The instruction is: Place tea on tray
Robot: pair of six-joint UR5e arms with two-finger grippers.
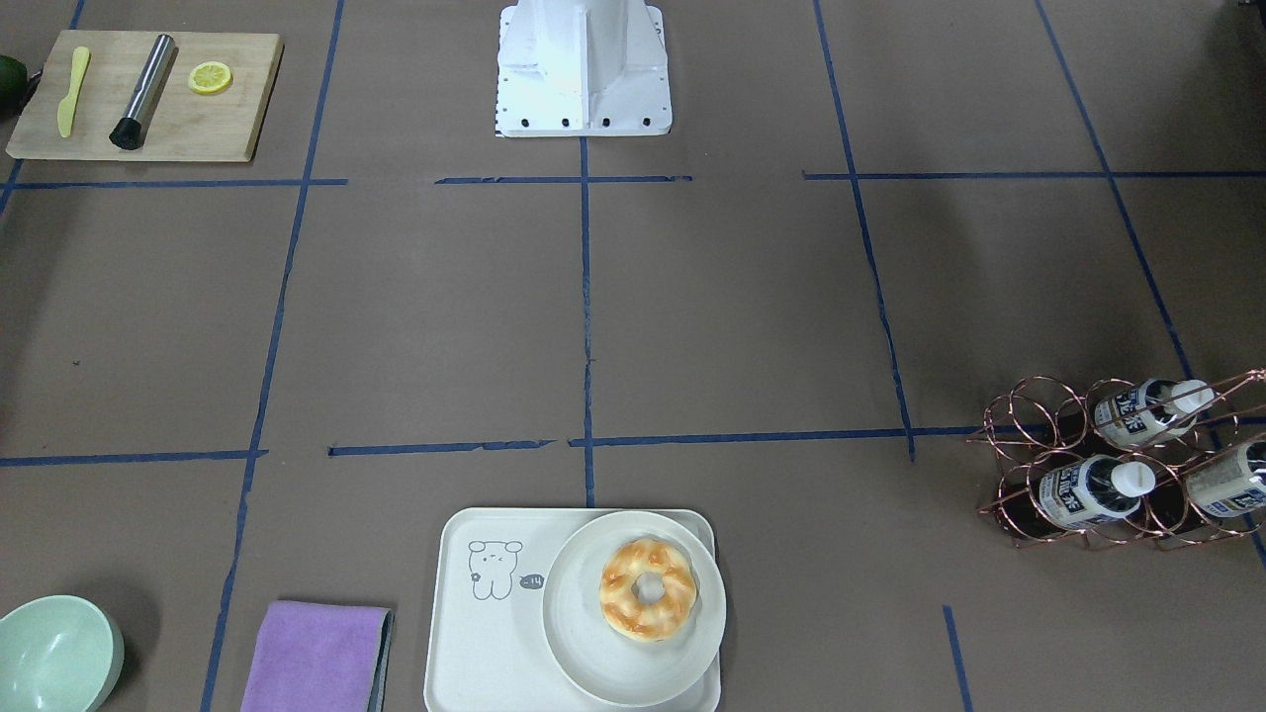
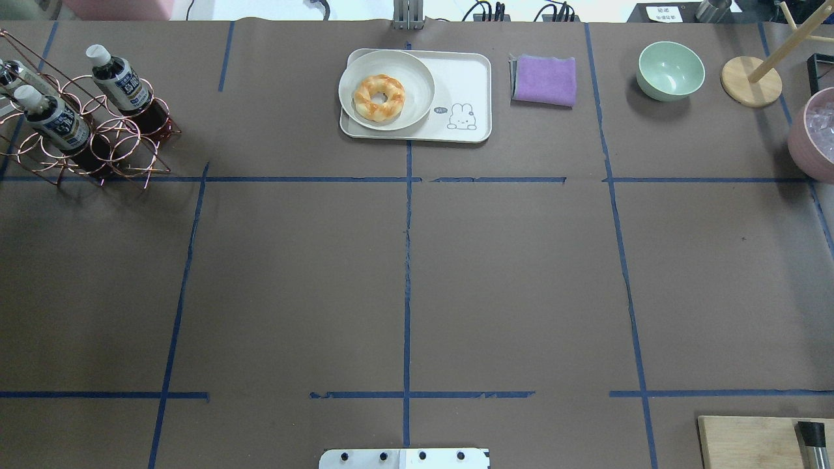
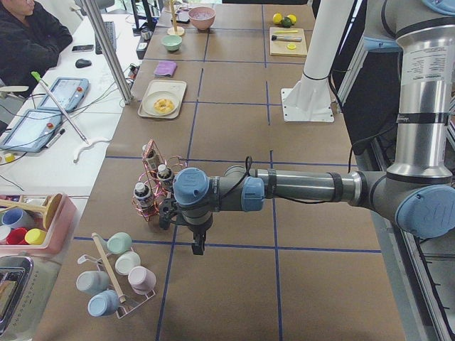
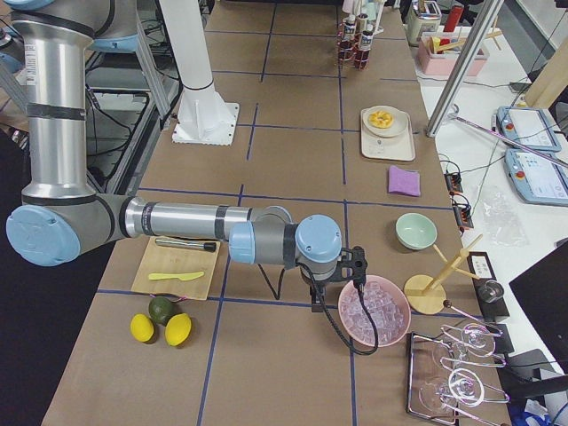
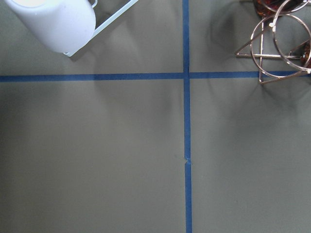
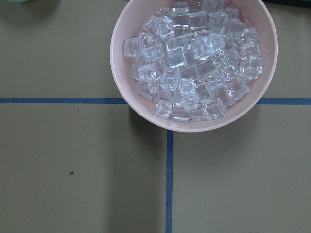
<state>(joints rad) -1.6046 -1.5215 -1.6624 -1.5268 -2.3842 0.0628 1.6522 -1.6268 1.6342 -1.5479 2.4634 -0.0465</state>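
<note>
Three tea bottles [image 2: 120, 81] with white caps lie slanted in a copper wire rack [image 2: 130, 153] at the table's far left; they also show in the front view [image 1: 1088, 489]. The cream tray [image 2: 466, 78] with a line-drawn animal lies at the far middle and also shows in the front view [image 1: 495, 643]. My left gripper [image 3: 197, 245] hangs over the table just beside the rack, on its near side; I cannot tell if it is open. My right gripper [image 4: 317, 302] hangs by a pink ice bowl; I cannot tell if it is open.
A round plate [image 2: 417, 71] with a doughnut [image 2: 378, 98] fills the tray's left half. A purple cloth [image 2: 544, 79], a green bowl [image 2: 670, 70], the pink ice bowl [image 6: 194, 63] and a wooden board [image 1: 143, 94] stand around. A mug stand [image 3: 117, 273] is near the left gripper.
</note>
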